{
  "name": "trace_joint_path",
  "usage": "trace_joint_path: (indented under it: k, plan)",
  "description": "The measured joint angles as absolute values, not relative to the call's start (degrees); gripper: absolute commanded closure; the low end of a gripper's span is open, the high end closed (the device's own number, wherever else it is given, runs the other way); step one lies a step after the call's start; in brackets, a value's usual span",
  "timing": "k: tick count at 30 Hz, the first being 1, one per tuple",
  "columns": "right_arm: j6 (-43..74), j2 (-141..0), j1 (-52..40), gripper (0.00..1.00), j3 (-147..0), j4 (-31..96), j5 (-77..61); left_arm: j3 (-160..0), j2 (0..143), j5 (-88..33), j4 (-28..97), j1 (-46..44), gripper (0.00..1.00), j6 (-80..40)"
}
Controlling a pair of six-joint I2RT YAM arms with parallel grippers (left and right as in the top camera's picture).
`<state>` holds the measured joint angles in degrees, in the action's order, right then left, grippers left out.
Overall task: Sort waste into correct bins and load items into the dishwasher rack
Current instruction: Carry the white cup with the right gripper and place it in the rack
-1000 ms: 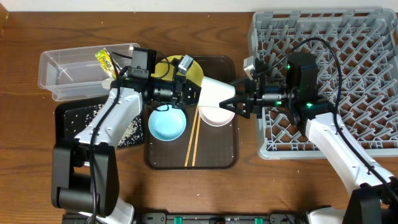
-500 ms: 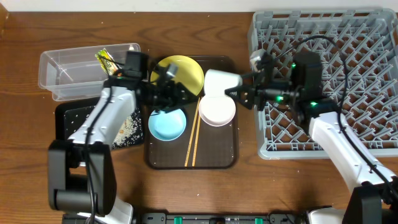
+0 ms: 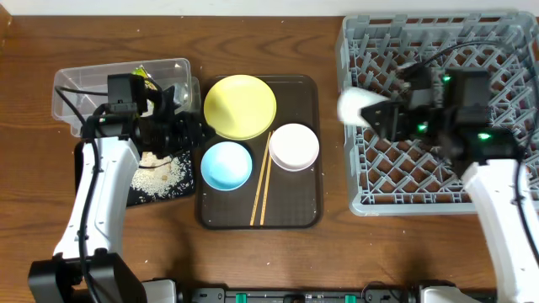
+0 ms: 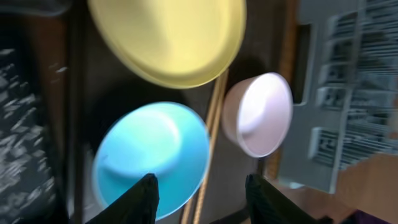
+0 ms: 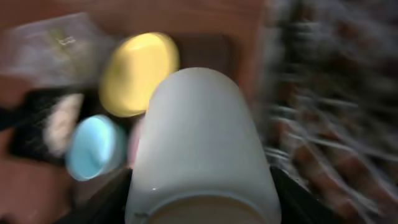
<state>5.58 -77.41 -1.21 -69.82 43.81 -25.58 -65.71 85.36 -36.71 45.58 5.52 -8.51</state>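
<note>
Right gripper (image 3: 381, 119) clasps the white cup (image 3: 355, 106) over the rack (image 3: 505, 50) edge — left gripper (image 4: 200, 190) spread, empty.

One yellow plate (image 3: 240, 107), two bowls (image 3: 226, 165), one white cup (image 3: 358, 107), two chopsticks (image 3: 262, 181), one snack wrapper (image 3: 141, 74), two bins (image 3: 80, 91), one dishwasher rack (image 3: 497, 42).

The overhead view is evenly lit and sharp, while both wrist views are dim and motion-blurred.
</note>
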Motion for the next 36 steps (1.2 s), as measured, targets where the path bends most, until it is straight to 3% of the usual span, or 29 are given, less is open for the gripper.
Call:
trace_joint_path:
  k: [5,11,28,29,30,31,33,34,36]
  plan:
    - [5.67,-77.06,2.7,0.99,-75.83,55.33,-10.55,-65.71,85.36,-33.63,46.15,5.54,0.52,-8.47]
    - [5.65,-77.38,8.75,0.99,-76.07,60.71,1.02,-65.71,85.36,-32.47,46.17,5.54,0.51,-8.23]
    - [5.65,-91.88,14.13,0.97,-76.07,63.13,3.99,-65.71,85.36,-32.1,46.24,5.54,0.51,-7.64]
    - [5.65,-92.82,14.15,0.89,-76.07,63.2,3.79,-65.71,85.36,-32.1,46.24,5.54,0.52,-7.64]
    - [5.65,-93.62,14.15,0.74,-76.07,63.37,3.62,-65.71,85.36,-32.1,46.24,5.54,0.51,-7.64]
    - [5.65,-94.21,14.15,0.5,-76.07,63.57,3.36,-65.71,85.36,-32.1,46.24,5.54,0.51,-7.64]
    - [5.76,-95.04,14.15,0.12,-76.07,63.66,2.48,-65.71,85.36,-32.1,46.24,5.54,0.51,-7.64]
    - [5.76,-95.24,14.15,0.03,-76.07,63.68,1.96,-65.71,85.36,-32.1,46.24,5.54,0.48,-7.64]
    - [5.56,-95.35,14.15,0.01,-76.07,63.77,1.02,-65.71,85.36,-32.1,46.24,5.54,0.46,-7.66]
